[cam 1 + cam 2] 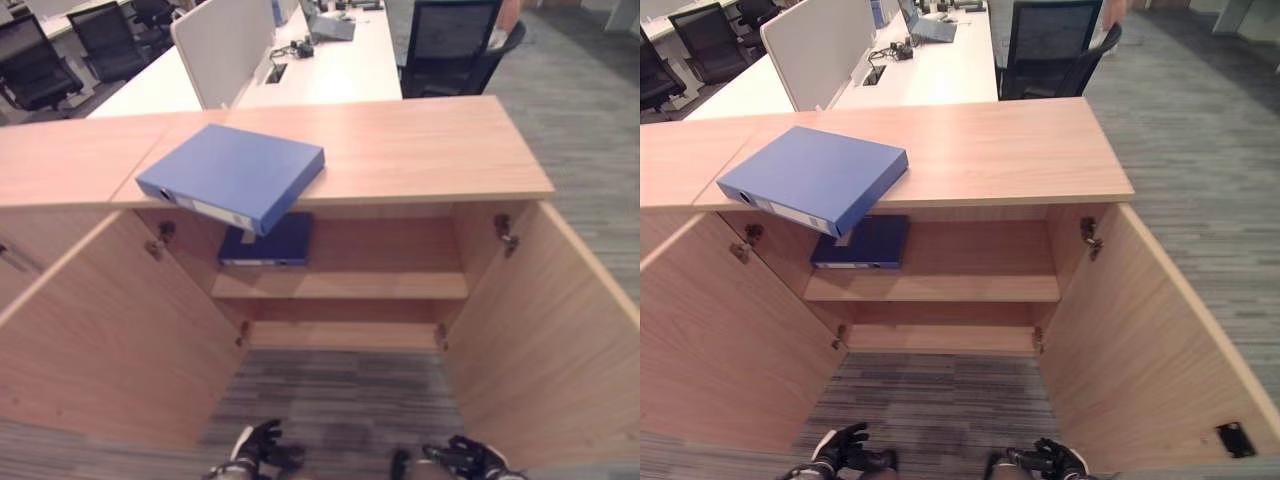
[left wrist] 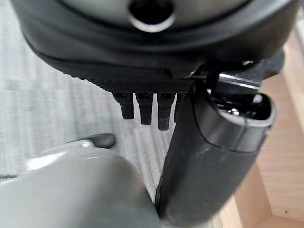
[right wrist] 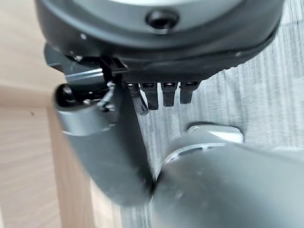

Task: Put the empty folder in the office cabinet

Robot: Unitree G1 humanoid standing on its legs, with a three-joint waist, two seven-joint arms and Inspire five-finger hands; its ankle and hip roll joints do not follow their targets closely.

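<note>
Grey striped carpet (image 1: 340, 400) covers the office floor on which a low wooden cabinet (image 1: 400, 150) stands with both doors swung wide, the left door (image 1: 110, 340) and the right door (image 1: 550, 330) flanking an interior divided by a single shelf (image 1: 340, 285). On the cabinet's top, toward its left side, a blue folder (image 1: 232, 172) lies flat and turned at an angle, its labelled spine facing forward and one corner overhanging the front edge above the opening. Directly beneath it, a second, darker blue folder (image 1: 268, 242) lies flat on the left part of the shelf, against the back of the compartment; the two are apart, separated by the cabinet's top panel. Behind the cabinet stand white desks (image 1: 330, 60) with a partition screen (image 1: 222, 45) and black office chairs (image 1: 450, 45). At the lower edge of the head views, the left hand (image 1: 258, 448) and the right hand (image 1: 468, 458) hang low over the carpet in front of the opening, well apart from both folders and touching neither. In the wrist views the left hand's fingers (image 2: 142, 107) and the right hand's fingers (image 3: 161, 92) extend straight in a row with nothing between them and the thumb; both hands appear relaxed and empty, though the close angle shows little past the fingertips.
</note>
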